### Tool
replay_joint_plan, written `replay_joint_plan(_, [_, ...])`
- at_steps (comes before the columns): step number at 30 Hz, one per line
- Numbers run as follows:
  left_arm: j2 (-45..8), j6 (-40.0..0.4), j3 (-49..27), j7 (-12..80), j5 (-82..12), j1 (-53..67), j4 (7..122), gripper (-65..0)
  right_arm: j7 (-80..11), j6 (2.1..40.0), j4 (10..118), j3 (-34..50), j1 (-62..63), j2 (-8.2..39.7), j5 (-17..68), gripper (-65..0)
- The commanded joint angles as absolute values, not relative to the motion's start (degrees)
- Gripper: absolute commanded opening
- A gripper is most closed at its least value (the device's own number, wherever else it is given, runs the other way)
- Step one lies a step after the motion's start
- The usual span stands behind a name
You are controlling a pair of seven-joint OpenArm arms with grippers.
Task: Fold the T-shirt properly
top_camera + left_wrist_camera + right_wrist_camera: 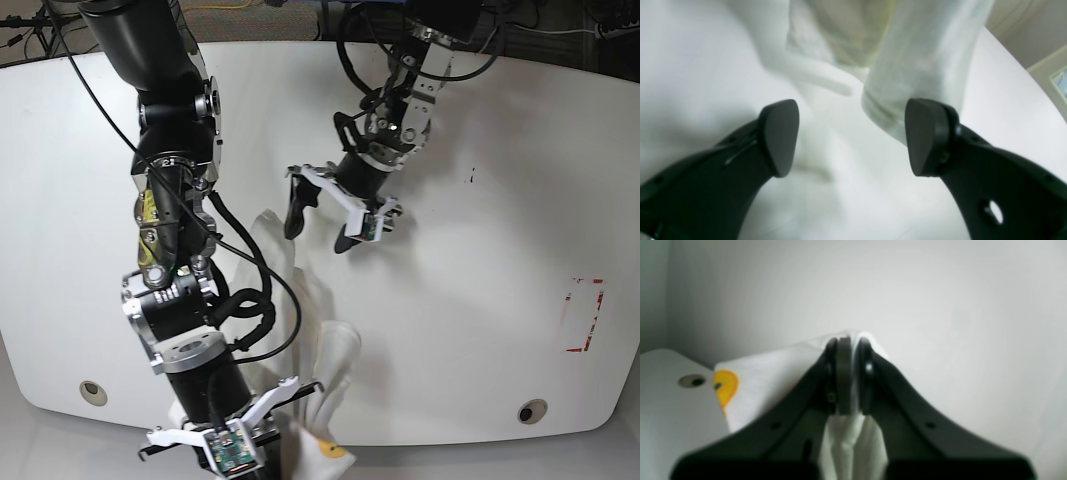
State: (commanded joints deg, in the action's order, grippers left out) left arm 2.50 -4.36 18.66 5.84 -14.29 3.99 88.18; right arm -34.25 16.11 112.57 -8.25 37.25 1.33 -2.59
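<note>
Cotton, limp and light: the T-shirt (300, 330) hangs bunched from the right claw (849, 373), pinched tight at the desk's (500, 150) near edge. Left claw (325, 215) gapes empty; best take a hem corner.

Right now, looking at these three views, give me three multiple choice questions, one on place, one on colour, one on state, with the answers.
1. Where does the white cotton T-shirt lie in the base view?
A. lower left of the white tabletop
B. far right edge
C. off the table

2. What colour is the shirt's emblem?
A. blue
B. yellow-orange
C. green

3. How do the grippers stand?
A. both open
B. both shut
C. left gripper open, right gripper shut on cloth

Answers: A, the cloth bunches near the front left edge; B, the right wrist view shows it; C, left fingers gape, right pinch fabric.
</note>
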Motion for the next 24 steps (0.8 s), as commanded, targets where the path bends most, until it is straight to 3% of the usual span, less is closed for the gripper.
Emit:
replay_joint_plan(12, [1.69, -4.22, 19.15, 5.47, -13.16, 4.05, 86.46, -19.6, -33.32, 15.69, 112.19, -7.31, 39.03, 3.12, -2.72, -64.2])
replay_joint_plan(24, [1.71, -3.9, 20.17, 7.31, -11.27, 0.88, 82.66, -20.1, -38.06, 17.26, 113.31, -8.47, 40.63, 4.02, -1.66, -64.3])
